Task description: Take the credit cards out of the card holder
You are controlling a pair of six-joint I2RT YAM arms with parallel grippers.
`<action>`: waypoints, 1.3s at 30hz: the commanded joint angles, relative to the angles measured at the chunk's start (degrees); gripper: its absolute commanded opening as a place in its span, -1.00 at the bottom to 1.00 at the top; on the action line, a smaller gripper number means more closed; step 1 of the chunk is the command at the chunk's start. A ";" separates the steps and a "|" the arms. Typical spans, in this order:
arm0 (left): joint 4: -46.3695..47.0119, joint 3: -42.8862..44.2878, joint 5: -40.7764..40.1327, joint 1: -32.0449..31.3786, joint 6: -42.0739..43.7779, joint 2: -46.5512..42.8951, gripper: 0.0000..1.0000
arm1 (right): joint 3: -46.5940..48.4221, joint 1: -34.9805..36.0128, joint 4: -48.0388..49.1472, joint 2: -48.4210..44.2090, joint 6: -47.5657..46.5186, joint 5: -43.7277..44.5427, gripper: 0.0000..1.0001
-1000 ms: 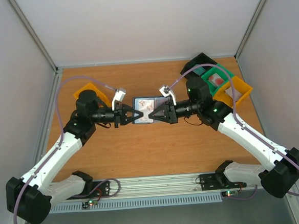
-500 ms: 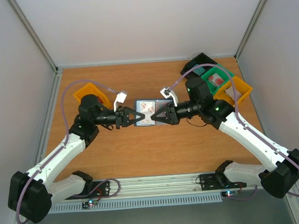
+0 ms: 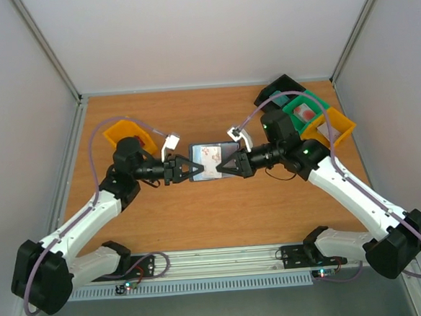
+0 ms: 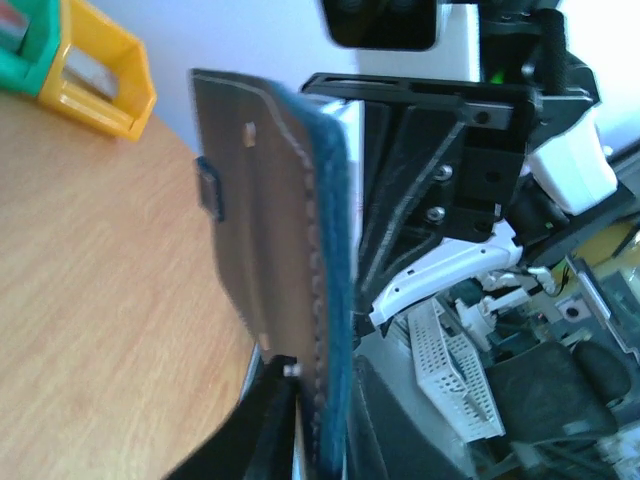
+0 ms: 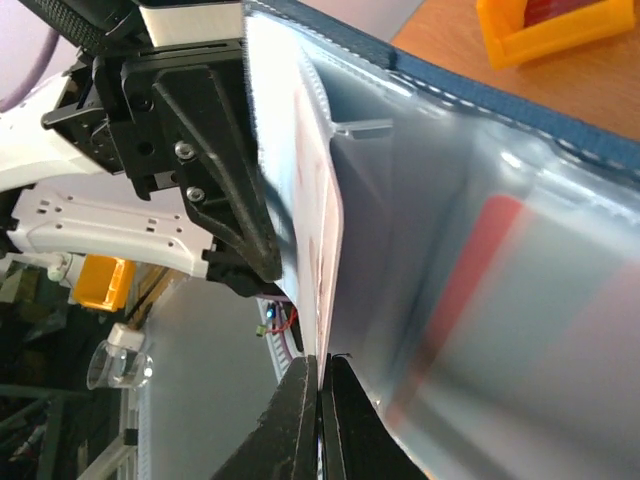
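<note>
The card holder [image 3: 205, 161], a navy-blue wallet, hangs open above the table between both grippers. My left gripper [image 3: 191, 169] is shut on its left edge. In the left wrist view the holder [image 4: 300, 230] stands edge-on, clamped in my left gripper [image 4: 315, 392]. My right gripper [image 3: 221, 166] is shut on the edge of a pale credit card [image 5: 320, 235] with pinkish print that stands out of the holder's pale grey-blue pockets [image 5: 420, 190]. The right gripper [image 5: 322, 362] has its jaws closed tight on it. A red card [image 5: 470, 270] shows blurred inside a pocket.
A yellow bin [image 3: 124, 131] sits at the back left. A black bin [image 3: 281, 88], a green bin [image 3: 306, 112] and a second yellow bin [image 3: 333, 129] stand at the back right, behind the right arm. Enclosure walls stand on three sides.
Both grippers and the card holder between them have moved down a little. The left arm has swung its elbow inward. Both grips are unchanged.
</note>
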 commanded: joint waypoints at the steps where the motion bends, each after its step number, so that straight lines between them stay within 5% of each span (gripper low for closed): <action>1: 4.96 -3.77 -0.28 -0.15 0.58 2.04 -0.84 | 0.13 -0.39 -1.89 2.28 -1.06 1.97 -0.98; 3: 5.07 -5.13 -0.78 -0.15 0.24 3.52 -0.99 | -1.77 -0.82 -1.75 2.55 -0.95 2.80 -0.98; 14: 8.47 -6.97 -1.67 2.00 -0.73 17.16 -1.00 | -9.77 -13.93 -5.93 6.49 0.75 5.72 -0.98; 19: 2.22 -6.51 -1.46 3.85 10.54 24.85 -1.00 | -9.44 -15.98 -5.19 9.43 0.53 4.48 -0.97; 29: -6.73 -5.14 -17.70 7.74 11.15 40.10 -0.99 | -6.09 -16.43 -7.43 11.45 0.77 4.62 -0.98; 34: -12.89 -6.06 -30.41 9.01 7.60 36.63 -0.01 | -3.86 -16.43 -8.40 10.58 1.71 4.02 -0.98; 39: -15.79 -8.36 -31.42 10.07 8.23 25.24 0.24 | -1.50 -15.64 -7.17 6.87 4.50 4.98 -0.98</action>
